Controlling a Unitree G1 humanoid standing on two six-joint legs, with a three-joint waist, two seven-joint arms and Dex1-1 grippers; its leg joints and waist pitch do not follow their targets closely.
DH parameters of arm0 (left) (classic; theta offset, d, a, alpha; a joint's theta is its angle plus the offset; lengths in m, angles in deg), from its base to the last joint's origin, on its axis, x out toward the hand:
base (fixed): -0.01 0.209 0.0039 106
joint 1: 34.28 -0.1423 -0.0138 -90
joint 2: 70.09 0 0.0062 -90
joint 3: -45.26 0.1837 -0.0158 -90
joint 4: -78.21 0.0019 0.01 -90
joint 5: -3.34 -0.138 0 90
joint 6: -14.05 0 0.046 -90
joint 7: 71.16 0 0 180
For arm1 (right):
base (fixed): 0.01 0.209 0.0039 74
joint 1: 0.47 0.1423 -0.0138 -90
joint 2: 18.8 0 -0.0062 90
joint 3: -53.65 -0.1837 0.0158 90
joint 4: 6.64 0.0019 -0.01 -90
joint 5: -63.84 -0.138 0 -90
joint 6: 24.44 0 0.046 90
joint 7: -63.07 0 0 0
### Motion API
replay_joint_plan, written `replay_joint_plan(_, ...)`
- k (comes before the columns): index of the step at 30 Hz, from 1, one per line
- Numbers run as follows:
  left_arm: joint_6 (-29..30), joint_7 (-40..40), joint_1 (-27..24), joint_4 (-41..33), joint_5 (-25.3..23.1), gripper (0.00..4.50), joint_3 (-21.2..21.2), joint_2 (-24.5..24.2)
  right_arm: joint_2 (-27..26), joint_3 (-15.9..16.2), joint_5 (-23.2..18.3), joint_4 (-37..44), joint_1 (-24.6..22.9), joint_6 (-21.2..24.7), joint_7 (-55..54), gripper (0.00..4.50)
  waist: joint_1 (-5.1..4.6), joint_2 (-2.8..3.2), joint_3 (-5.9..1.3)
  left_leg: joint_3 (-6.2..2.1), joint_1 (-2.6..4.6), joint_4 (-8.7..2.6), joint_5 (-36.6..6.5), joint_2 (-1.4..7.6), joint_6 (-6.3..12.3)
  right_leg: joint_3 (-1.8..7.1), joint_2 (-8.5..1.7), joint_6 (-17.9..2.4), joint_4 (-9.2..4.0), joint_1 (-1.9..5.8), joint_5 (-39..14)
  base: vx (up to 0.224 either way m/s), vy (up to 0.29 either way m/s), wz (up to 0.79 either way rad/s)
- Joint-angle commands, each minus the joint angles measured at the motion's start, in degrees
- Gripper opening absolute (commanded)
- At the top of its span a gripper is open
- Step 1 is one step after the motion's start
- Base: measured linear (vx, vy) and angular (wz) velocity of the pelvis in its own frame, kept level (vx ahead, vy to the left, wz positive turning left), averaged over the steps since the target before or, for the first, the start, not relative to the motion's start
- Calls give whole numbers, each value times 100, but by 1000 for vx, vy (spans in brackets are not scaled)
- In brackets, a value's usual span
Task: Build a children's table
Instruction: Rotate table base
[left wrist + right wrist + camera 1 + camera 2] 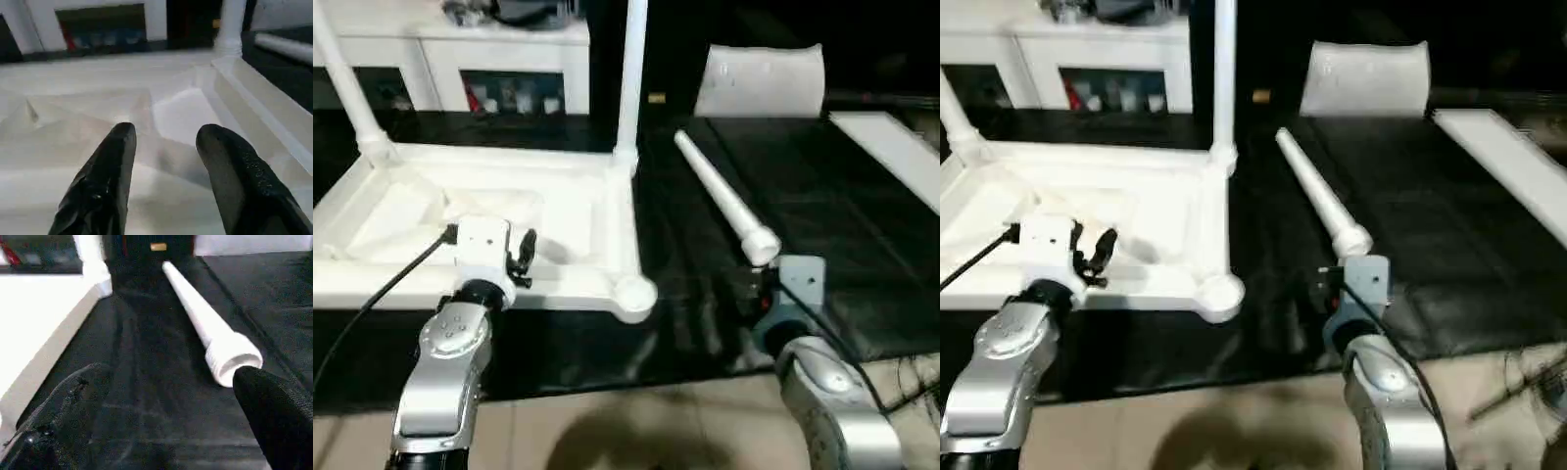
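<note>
The children's table's white tabletop (558,211) lies upside down on the black mat, ribbed side up. A white leg stands in its far right corner socket (631,78), and another leans up from the far left corner (347,88). The near right socket (634,292) holds nothing. A third leg (724,201) lies loose on the mat, threaded end toward me. My left gripper (167,131) hovers over the tabletop's near part, open, with nothing between its fingers. My right gripper (171,374) is wide open just before the loose leg's threaded end (234,360), one finger (274,406) beside it.
A white cabinet with glass doors (460,59) stands behind the tabletop. A white bag-like object (764,78) sits at the back, and a flat white board (891,147) lies at the far right. The black mat (842,225) ends at tan floor near me.
</note>
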Motion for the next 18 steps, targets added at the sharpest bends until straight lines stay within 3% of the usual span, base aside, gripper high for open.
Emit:
replay_joint_plan(1,23,85,44,-100,-47,265,196,-25,135,-8,43,71,-3,180,94,450,154,-142,-353,239,-120,950,-1430,-677,819,637,-695,-1028,-1217,184,-2451,-15,-247,-10)
replay_joint_plan(2,23,85,44,-100,-47,273,196,-25,135,-8,43,71,-3,180,94,450,198,-156,-368,153,-409,977,-1079,-664,784,718,-700,-723,-1077,376,-2423,-4,-208,-2)
replay_joint_plan(3,98,61,37,-146,-98,283,244,-71,177,48,85,54,47,203,73,450,264,-196,-266,17,-370,638,-646,-701,504,736,-699,1147,-1039,339,-2339,-4,-208,-2)
replay_joint_plan(4,90,65,24,-186,-82,292,261,-90,189,92,50,45,68,217,117,450,291,-157,-246,-34,-326,504,-602,-697,570,771,-729,1651,-1078,354,-2264,-18,-175,9)
replay_joint_plan(5,79,70,14,-213,-68,301,273,-104,196,122,23,39,80,224,150,450,311,54,-254,-227,-231,248,-615,-489,802,824,-924,1793,-1168,379,-2131,-20,-123,0)
replay_joint_plan(6,85,65,7,-236,-80,309,288,-125,146,99,-3,43,89,174,127,450,281,110,-208,-287,-209,149,-620,-367,869,721,-912,1632,-1232,364,-2132,-20,-123,0)
replay_joint_plan(7,147,29,-10,-280,-133,309,301,-149,97,84,-36,58,103,141,118,450,242,159,-284,-467,-172,-83,-653,-76,961,459,-607,1526,-1118,332,-1858,-34,-95,-6)
replay_joint_plan(8,160,21,-16,-288,-145,318,301,-153,97,94,-44,62,106,147,134,450,212,285,-318,-678,69,-266,-935,411,1096,377,-690,1071,-1012,257,-1429,-25,-83,0)
replay_joint_plan(9,152,20,-52,-323,-180,328,304,-161,152,172,-51,85,110,143,200,450,170,256,-300,-806,77,-409,-1098,739,1197,462,-886,627,-773,308,-819,-25,-83,0)
replay_joint_plan(10,93,35,-82,-344,-204,328,314,-170,189,222,-25,97,100,91,213,450,178,247,-292,-783,80,-417,-1194,748,1169,530,-971,451,-708,303,-623,-15,-53,5)
replay_joint_plan(11,85,47,-105,-365,-188,328,299,-168,205,256,12,85,104,63,205,450,208,135,-215,-530,-24,-312,-1446,336,788,610,-1089,354,-988,326,-1272,-34,-54,9)
replay_joint_plan(12,85,47,-105,-365,-188,338,299,-168,205,256,12,85,104,63,205,450,284,92,-190,-275,12,-102,-1312,-69,575,554,-1068,613,-1244,349,-2255,-34,-54,9)
replay_joint_plan(13,106,41,-161,-446,-140,345,280,-169,229,292,35,77,120,69,191,450,388,54,-98,0,117,155,-795,-469,555,422,-854,1450,-1586,248,-4349,-44,-52,4)
replay_joint_plan(14,121,37,-188,-490,-123,345,273,-166,235,300,36,78,125,75,187,450,394,84,-107,1,137,66,-780,-431,575,282,-747,1570,-1627,260,-4263,0,0,0)
replay_joint_plan(15,209,36,-235,-601,-51,354,245,-148,235,296,43,89,136,71,203,450,363,170,-175,-109,177,-166,-934,-176,581,33,-564,1647,-1618,326,-3419,0,0,0)
replay_joint_plan(16,240,39,-256,-650,-6,354,226,-133,240,296,24,96,133,62,248,450,321,229,-220,-258,262,-281,-1106,117,608,-25,-558,1477,-1566,349,-2818,0,0,0)
replay_joint_plan(17,248,40,-262,-664,6,364,220,-128,241,296,18,98,132,60,261,450,272,376,-251,-680,263,-652,-1679,983,847,62,-646,889,-876,464,-1267,0,0,0)
replay_joint_plan(18,266,41,-275,-694,33,381,208,-119,243,296,4,102,130,54,290,450,208,376,-237,-726,243,-760,-1914,1165,886,183,-710,608,-420,372,-505,0,0,0)
